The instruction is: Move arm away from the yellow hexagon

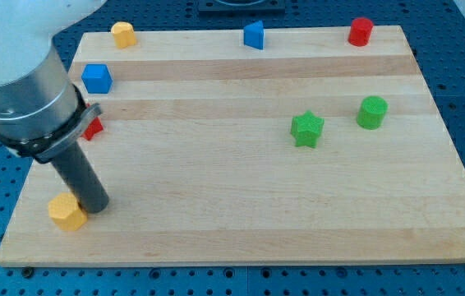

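Observation:
A yellow hexagon block lies near the board's bottom left corner. My tip rests on the board right beside it, on its right side, touching or almost touching. A second yellow block, rounder in outline, sits at the top left edge.
A blue cube sits at the left, and a red block is partly hidden behind the arm. A blue block is at top centre and a red cylinder at top right. A green star and a green cylinder sit right of centre on the wooden board.

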Robot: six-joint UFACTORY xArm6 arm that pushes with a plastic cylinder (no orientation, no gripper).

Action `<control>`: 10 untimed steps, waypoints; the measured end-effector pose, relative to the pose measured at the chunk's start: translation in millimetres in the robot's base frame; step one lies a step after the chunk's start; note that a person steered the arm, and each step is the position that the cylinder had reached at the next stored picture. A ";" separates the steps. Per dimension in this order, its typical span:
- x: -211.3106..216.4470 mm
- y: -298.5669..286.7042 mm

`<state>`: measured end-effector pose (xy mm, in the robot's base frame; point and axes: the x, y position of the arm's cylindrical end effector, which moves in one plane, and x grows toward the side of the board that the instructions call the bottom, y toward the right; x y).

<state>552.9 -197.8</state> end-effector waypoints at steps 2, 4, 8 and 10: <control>-22.0 9.1; -67.0 40.1; -170.6 196.2; -154.2 275.6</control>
